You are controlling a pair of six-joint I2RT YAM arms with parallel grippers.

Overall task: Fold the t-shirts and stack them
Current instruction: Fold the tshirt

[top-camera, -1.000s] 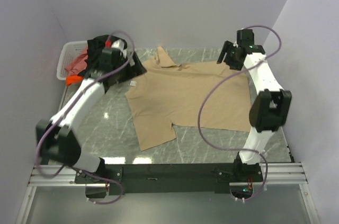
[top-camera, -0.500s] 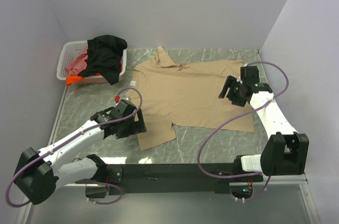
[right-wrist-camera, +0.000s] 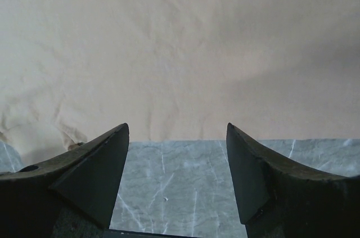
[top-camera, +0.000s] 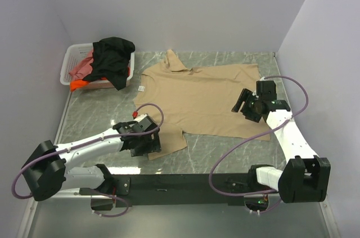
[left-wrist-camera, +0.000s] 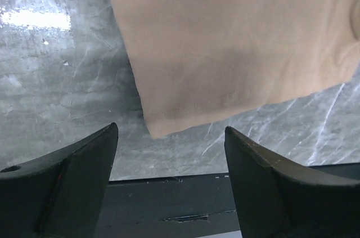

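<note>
Surface (top-camera: pixel 95 117): grey marbled top, walled on the far, left and right sides; the arm bases sit along its near edge.

Tan t-shirt (top-camera: pixel 197 94): spread flat and unfolded, from the middle of the surface toward its right edge. The collar points to the left, and one lower flap reaches toward the near edge, left of centre. A few creases show in the right wrist view (right-wrist-camera: pixel 180 52).

White tag (top-camera: pixel 142 88): small, on the tan t-shirt's left border.

Basket (top-camera: pixel 68 58): white plastic lattice, in the far left corner of the surface.

Black t-shirt (top-camera: pixel 112 58): bunched on top of the basket, draped over its right rim and hanging down to the surface.

Pink-red t-shirt (top-camera: pixel 82 68): crumpled inside the basket, partly under the black one.

Orange t-shirt (top-camera: pixel 79 84): only a small patch shows at the basket's near rim.

Left tool (top-camera: pixel 149 143): low over the tan t-shirt's near flap, close to the near edge. Its jaws stand apart and grip nothing; in the left wrist view (left-wrist-camera: pixel 171 128) the flap's corner lies below the gap.

Right tool (top-camera: pixel 243 104): over the right part of the tan t-shirt, near the right edge. Its jaws stand apart and hold nothing; the right wrist view (right-wrist-camera: pixel 177 126) shows a cloth border and bare surface below them.
</note>
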